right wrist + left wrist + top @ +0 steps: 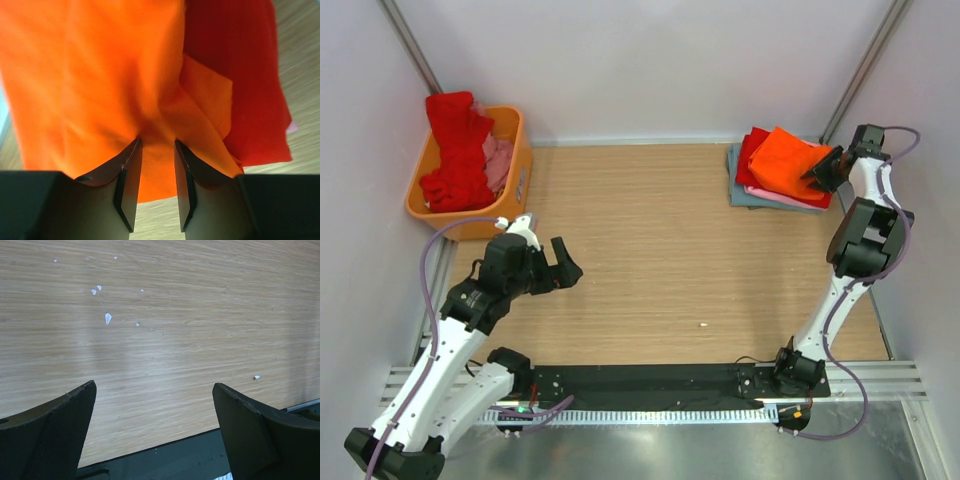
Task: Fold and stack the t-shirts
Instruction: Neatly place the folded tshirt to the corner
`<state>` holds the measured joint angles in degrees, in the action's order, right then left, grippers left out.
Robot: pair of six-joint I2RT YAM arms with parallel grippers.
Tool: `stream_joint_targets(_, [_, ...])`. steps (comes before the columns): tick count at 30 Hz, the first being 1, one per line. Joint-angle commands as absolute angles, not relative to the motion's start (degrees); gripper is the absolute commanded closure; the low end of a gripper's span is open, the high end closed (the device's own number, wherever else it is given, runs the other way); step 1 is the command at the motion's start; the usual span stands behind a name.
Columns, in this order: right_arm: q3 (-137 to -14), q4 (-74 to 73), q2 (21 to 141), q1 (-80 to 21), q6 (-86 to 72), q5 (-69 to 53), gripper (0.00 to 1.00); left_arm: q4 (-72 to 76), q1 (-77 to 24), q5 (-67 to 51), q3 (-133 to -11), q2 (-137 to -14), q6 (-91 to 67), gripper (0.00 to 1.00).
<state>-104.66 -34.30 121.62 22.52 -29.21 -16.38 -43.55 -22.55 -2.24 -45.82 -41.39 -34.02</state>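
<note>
Shirts lie stacked at the far right corner of the surface point(660, 250): grey-blue t-shirt point(739, 192) lowest, then pink t-shirt point(775, 197), folded red t-shirt point(755, 148), and orange t-shirt point(788, 160) on top, with the right jaws at its right edge. A loose red t-shirt point(455, 150) fills the basket point(520, 178) far left.

Left wrist view: the left jaws gape wide above bare wood.

Right wrist view: the right jaws are part open over the orange cloth.
</note>
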Motion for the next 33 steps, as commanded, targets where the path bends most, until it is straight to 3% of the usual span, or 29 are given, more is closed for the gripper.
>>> stream_joint_targets(1, [-106.95,-34.44,122.68,24.25,-28.04,-12.14,0.63,-42.10,-22.76,-2.72,-45.53,-40.69,-33.49,0.00])
stream_joint_targets(7, [-102.67,-36.21,116.56,23.65,-28.39,-0.37,0.65,-41.84,-22.76,-2.72,-45.53,-40.69,-33.49,0.00])
stream_joint_targets(13, [-114.12,-39.37,114.25,17.94,-27.42,0.88,0.52,-41.92,-22.68,-2.64,-45.53,-40.69,-33.49,0.00])
stream_joint_targets(15, [-119.76,-41.47,117.57,14.78,-26.63,-1.13,0.50,-41.84,-22.76,-2.46,-45.53,-40.69,-33.49,0.00])
stream_joint_targets(18, [-138.35,-45.60,125.46,10.91,-25.06,-0.26,0.47,-41.92,-22.76,-2.20,-45.53,-40.43,-33.57,0.00])
stream_joint_targets(20, [-142.72,-45.09,128.83,8.98,-23.65,2.46,0.45,-42.01,-22.76,-2.02,-45.53,-40.34,-33.57,0.00])
stream_joint_targets(27, [-143.17,-33.86,136.13,5.55,-20.84,4.12,0.37,-42.10,-22.68,-1.50,-45.53,-40.17,-33.66,0.00])
stream_joint_targets(33, [-146.95,-32.61,142.38,3.52,-18.20,9.92,0.33,-42.19,-22.68,-1.32,-45.62,-40.69,-33.66,0.00])
